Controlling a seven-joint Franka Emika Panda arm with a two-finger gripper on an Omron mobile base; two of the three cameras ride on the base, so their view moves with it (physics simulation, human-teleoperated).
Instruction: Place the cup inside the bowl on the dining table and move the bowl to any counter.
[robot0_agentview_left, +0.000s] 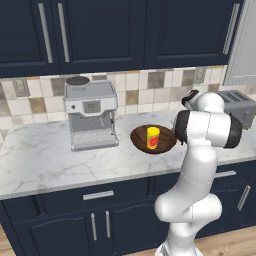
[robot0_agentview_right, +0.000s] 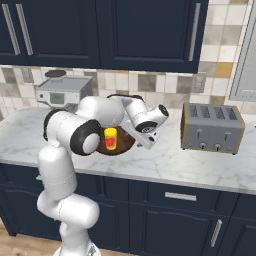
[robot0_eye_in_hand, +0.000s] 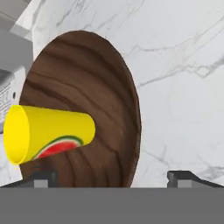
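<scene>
Counter (robot0_agentview_left: 45, 155) bears bowl (robot0_agentview_left: 167, 142) — cup (robot0_agentview_left: 153, 137) upright inside; gripper (robot0_eye_in_hand: 112, 177) open.

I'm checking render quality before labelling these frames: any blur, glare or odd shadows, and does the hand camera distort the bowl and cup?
Left base view: sharp, flat even light, no glare, little shadow under the bowl on the counter. Right base view: equally sharp; the arm hides part of the bowl. Hand view: rolled sideways and close, so the cup looks tipped and oversized, edges slightly soft.

Navy wall cabinets (robot0_agentview_left: 125, 30), mosaic tile backsplash (robot0_agentview_left: 145, 82), wood floor (robot0_agentview_left: 225, 245), coffee machine (robot0_agentview_left: 91, 115), toaster (robot0_agentview_right: 212, 128).
</scene>
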